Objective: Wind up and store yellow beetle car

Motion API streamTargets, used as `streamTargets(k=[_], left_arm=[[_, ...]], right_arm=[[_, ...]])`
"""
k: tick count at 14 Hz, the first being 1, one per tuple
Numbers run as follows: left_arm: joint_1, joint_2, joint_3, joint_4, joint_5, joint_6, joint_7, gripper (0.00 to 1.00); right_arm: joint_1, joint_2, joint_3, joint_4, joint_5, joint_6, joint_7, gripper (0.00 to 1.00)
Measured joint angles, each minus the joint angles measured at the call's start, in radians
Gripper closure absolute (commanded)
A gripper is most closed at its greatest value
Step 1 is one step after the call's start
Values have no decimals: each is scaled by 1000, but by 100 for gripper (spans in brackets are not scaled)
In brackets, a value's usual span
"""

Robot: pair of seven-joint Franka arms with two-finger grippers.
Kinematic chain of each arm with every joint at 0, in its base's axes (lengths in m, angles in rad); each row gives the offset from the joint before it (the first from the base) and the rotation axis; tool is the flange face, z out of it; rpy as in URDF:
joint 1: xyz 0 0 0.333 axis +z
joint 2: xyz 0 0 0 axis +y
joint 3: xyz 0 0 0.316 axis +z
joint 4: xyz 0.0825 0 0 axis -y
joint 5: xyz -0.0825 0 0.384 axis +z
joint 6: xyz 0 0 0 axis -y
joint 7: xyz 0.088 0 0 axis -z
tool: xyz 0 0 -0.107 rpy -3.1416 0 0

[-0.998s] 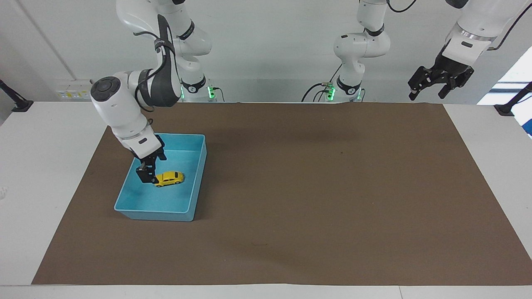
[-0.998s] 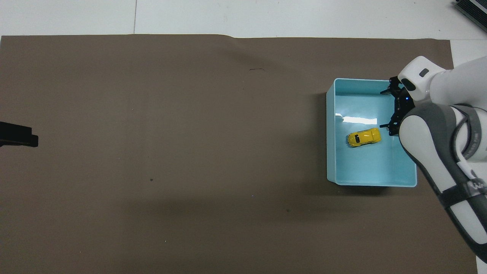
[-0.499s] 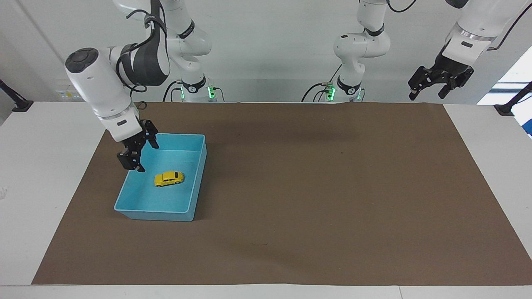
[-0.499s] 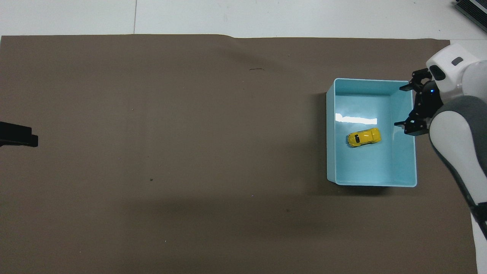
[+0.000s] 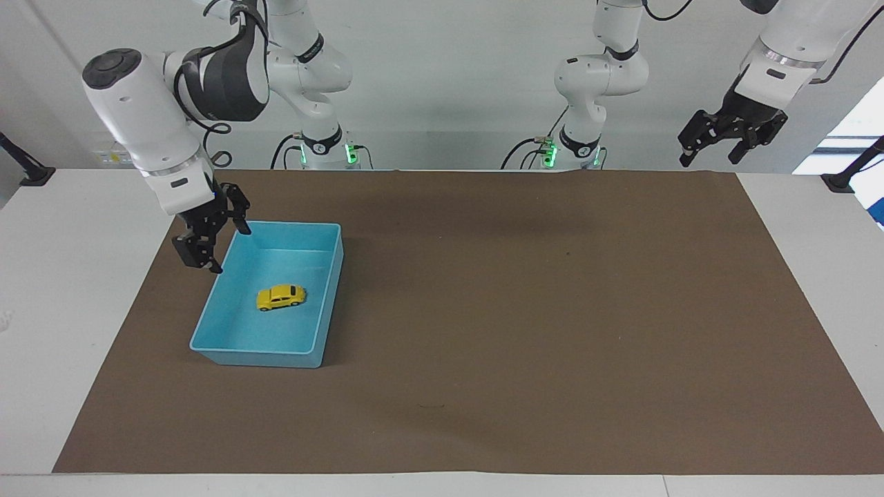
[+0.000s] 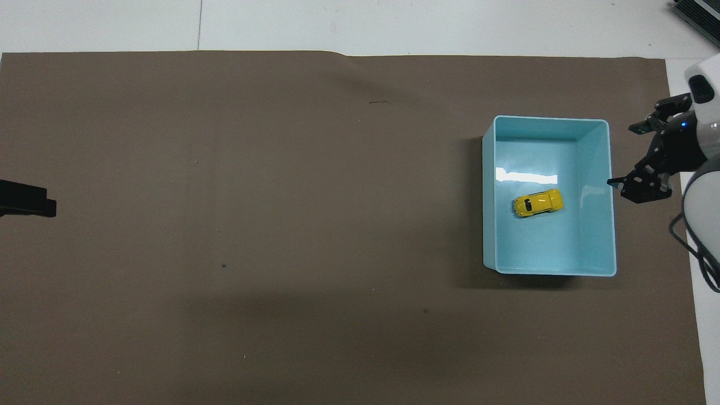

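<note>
Since the earlier frame the right pincer (image 5: 215,243) has risen from the blue bin (image 5: 324,298), released and empty, the yellow beetle car (image 5: 280,297) sits inside near the middle, light, hard, slippery, best gripped across its sides.

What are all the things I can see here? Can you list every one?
toy car: 1, yellow, inside the bin.
bin: 1, light blue, on the mat toward the right arm's end of the table.
mat: 1, brown, spread over the table.
table: 1, white, under the mat.
right gripper: 1, black, open, up over the bin's edge, holding nothing.
left gripper: 1, black, open, waiting high over the table's other end.
</note>
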Motion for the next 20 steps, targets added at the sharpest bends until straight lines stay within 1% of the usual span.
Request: streamTargets(k=[4, 7, 9, 10, 13, 17, 20], left_arm=[[0, 0, 0, 0, 0, 0, 0, 0], [0, 0, 0, 0, 0, 0, 0, 0], [0, 0, 0, 0, 0, 0, 0, 0], [0, 0, 0, 0, 0, 0, 0, 0], [0, 0, 0, 0, 0, 0, 0, 0], [1, 0, 0, 0, 0, 0, 0, 0], [1, 0, 0, 0, 0, 0, 0, 0]], right_arm=[[2, -11, 2, 43, 0, -103, 399, 0], [32, -29, -7, 73, 0, -161, 589, 0], [91, -44, -51, 77, 0, -175, 687, 0], [109, -48, -61, 77, 0, -188, 746, 0], [114, -49, -65, 99, 19, -231, 951, 0], [102, -51, -65, 121, 23, -262, 992, 0], [66, -51, -61, 126, 23, -286, 998, 0]])
